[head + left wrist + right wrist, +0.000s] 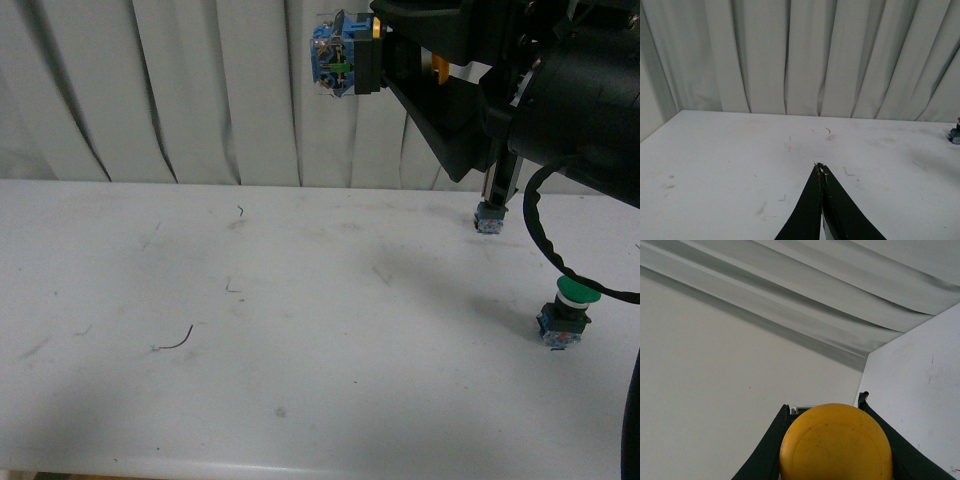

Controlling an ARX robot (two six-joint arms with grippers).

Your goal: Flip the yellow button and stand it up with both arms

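My right gripper (pixel 366 52) is shut on the yellow button (pixel 336 55) and holds it high above the white table (pixel 300 330), in front of the curtain. The button lies sideways, its blue-clear contact block pointing left and only slivers of the yellow cap showing between the black fingers. In the right wrist view the round yellow cap (pixel 836 442) fills the space between the two fingers (pixel 772 445) of the right gripper (pixel 824 402). My left gripper (pixel 820 168) is shut on nothing, high over the bare table; it does not show in the front view.
A green-capped button (pixel 568 312) stands at the table's right. Another small button (pixel 489 218) stands further back, partly behind the right arm. A button (pixel 955 133) shows at the left wrist view's edge. A black cable (pixel 537 235) hangs down. A wire scrap (pixel 175 342) lies front left.
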